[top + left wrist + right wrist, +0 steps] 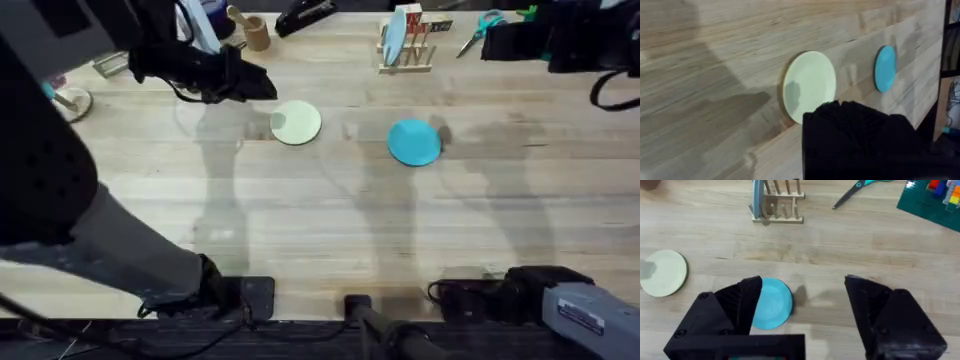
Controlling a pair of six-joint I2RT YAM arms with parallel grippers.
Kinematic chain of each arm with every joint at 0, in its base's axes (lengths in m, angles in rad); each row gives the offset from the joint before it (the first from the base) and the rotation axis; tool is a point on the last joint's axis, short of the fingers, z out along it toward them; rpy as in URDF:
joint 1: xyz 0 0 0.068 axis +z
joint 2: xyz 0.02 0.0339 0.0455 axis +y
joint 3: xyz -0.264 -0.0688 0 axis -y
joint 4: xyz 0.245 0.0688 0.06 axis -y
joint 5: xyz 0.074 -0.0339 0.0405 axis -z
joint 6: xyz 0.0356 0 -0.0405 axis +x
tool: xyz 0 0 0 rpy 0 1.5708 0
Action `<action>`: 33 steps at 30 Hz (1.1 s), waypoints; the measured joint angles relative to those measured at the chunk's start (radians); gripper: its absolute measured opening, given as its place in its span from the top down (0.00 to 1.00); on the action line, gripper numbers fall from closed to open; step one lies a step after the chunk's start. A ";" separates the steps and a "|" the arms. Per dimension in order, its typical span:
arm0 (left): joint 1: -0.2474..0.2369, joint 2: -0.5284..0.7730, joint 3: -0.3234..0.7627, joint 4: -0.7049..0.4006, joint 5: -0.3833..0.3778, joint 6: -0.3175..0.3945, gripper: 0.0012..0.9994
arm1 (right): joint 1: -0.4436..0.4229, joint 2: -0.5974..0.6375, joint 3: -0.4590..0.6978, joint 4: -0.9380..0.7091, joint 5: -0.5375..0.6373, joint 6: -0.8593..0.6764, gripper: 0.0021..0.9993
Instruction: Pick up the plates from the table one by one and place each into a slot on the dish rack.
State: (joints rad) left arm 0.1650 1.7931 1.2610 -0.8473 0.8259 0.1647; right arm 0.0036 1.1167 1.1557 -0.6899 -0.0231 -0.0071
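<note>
So two plates lie flat on the butcher-block table (300, 220): the cream plate (296, 123) left of centre and the teal plate (414, 141) to its right, well apart. A pale blue plate (397, 35) already stands upright in the wooden dish rack (408, 48) at the far edge. The left gripper (262, 84) hangs just beside the cream plate, can't tell its fingers. The right gripper (802, 312) is spread wide, holding nothing. No readable writing anywhere.

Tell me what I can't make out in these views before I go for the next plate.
- Left gripper: in the left wrist view it is one dark mass covering the cream plate's near edge; open or shut unclear.
- Dish rack: small in overhead; free slots uncountable. Right wrist view cuts off its top.
- Teal plate: a right finger hides one edge.
</note>
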 joint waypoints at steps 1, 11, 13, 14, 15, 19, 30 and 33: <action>0.000 0.012 0.000 0.003 -0.003 0.003 0.96 | 0.000 0.000 0.000 0.000 0.000 0.000 0.00; -0.015 0.163 0.000 0.027 0.025 0.072 0.96 | 0.000 0.000 0.000 0.000 0.000 0.000 0.00; -0.017 0.202 -0.001 0.041 0.033 0.080 0.96 | 0.000 0.000 0.000 0.000 0.000 0.000 0.00; -0.017 0.221 -0.003 0.052 0.036 0.083 0.96 | 0.000 0.000 0.000 0.000 0.000 0.000 0.00; -0.017 0.235 -0.005 0.059 0.052 0.084 0.96 | 0.000 0.000 0.000 0.000 0.000 0.000 0.00; -0.013 0.254 -0.005 0.082 0.079 0.083 0.96 | 0.000 0.000 0.000 0.000 0.000 0.000 0.00; -0.015 0.256 -0.005 0.085 0.076 0.080 0.96 | 0.000 0.000 0.000 0.001 0.000 0.000 0.00; -0.015 0.256 -0.005 0.085 0.076 0.079 0.96 | 0.000 0.000 0.000 0.001 0.000 0.000 0.00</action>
State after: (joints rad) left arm 0.1497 2.0491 1.2564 -0.7624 0.9020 0.2436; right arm 0.0036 1.1168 1.1557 -0.6891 -0.0231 -0.0071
